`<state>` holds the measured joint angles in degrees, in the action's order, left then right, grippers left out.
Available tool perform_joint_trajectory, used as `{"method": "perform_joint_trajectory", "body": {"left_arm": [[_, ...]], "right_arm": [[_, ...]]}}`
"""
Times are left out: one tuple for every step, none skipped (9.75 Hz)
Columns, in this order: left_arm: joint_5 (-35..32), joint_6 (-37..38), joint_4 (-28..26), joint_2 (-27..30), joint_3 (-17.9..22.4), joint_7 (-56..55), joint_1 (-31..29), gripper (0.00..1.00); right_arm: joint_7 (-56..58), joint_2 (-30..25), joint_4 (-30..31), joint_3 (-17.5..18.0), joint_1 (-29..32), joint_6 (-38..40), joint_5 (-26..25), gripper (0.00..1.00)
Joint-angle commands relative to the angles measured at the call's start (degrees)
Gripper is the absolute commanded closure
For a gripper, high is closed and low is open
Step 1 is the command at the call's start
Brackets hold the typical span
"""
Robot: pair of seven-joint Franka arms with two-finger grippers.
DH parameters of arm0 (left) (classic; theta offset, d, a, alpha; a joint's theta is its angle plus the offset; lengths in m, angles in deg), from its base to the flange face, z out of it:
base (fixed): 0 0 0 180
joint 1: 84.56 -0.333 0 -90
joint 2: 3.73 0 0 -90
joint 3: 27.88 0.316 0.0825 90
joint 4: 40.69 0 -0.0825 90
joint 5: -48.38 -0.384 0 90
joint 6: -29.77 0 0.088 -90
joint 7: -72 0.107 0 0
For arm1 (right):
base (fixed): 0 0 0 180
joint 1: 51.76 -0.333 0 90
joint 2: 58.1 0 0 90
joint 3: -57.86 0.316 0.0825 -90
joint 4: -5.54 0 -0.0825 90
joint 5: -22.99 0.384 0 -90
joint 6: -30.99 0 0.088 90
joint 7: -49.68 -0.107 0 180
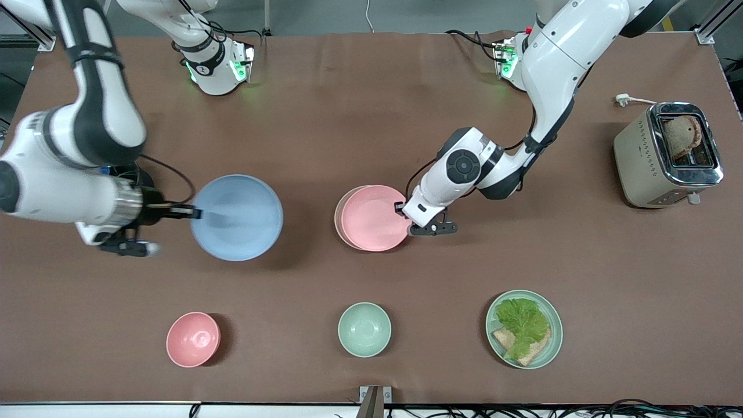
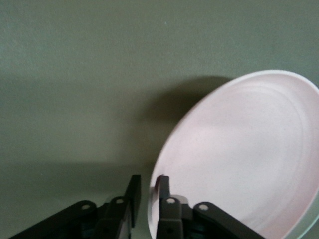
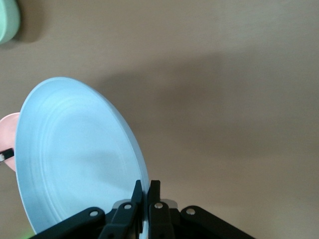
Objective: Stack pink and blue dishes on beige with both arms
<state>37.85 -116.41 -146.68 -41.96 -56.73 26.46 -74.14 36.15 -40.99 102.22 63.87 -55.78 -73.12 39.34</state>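
Note:
My right gripper (image 1: pixel 194 213) is shut on the rim of the light blue plate (image 1: pixel 237 217), which casts a shadow on the table; in the right wrist view the fingers pinch the blue plate (image 3: pixel 75 154) at its edge (image 3: pixel 147 184). The pale pink plate (image 1: pixel 374 217) lies on the beige plate (image 1: pixel 338 215), shifted a little toward the left arm's end so a beige crescent shows. My left gripper (image 1: pixel 401 208) is at the pink plate's rim, open, its fingers straddling the rim (image 2: pixel 148 179) of the pink plate (image 2: pixel 244 159) with a gap showing.
Near the front camera stand a small pink bowl (image 1: pixel 193 339), a mint-green bowl (image 1: pixel 364 329) and a mint plate with lettuce and bread (image 1: pixel 524 329). A toaster (image 1: pixel 667 154) with bread stands at the left arm's end.

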Motion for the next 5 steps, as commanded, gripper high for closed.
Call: {"method": "perform_joint_trajectory", "body": {"left_arm": [[-3.4,0.2,0.3,0.0,0.1,-0.9,-1.2,0.0],[-3.3,0.4,0.3,2.3,0.2,-0.9,-1.5,0.0],[-3.2,3.3,0.3,5.7,0.6,-1.1,-1.5,0.0],[-3.1,8.1,0.4,9.4,1.8,-1.3,-1.6,0.0],[-3.3,12.4,0.3,13.2,4.3,-0.3,-1.6,0.0]], "right_arm": [[-5.3,-0.9,5.4,6.4,0.8,-7.3,-0.9,0.99],[-7.4,-0.8,8.8,9.3,0.8,-12.6,-0.9,0.99],[-10.3,-0.8,11.1,12.4,0.8,-16.4,-0.8,0.99],[-14.5,-0.6,12.3,16.3,0.6,-20.6,-0.8,0.99],[-17.6,0.9,13.4,18.9,0.4,-25.0,-0.8,0.99]]}}
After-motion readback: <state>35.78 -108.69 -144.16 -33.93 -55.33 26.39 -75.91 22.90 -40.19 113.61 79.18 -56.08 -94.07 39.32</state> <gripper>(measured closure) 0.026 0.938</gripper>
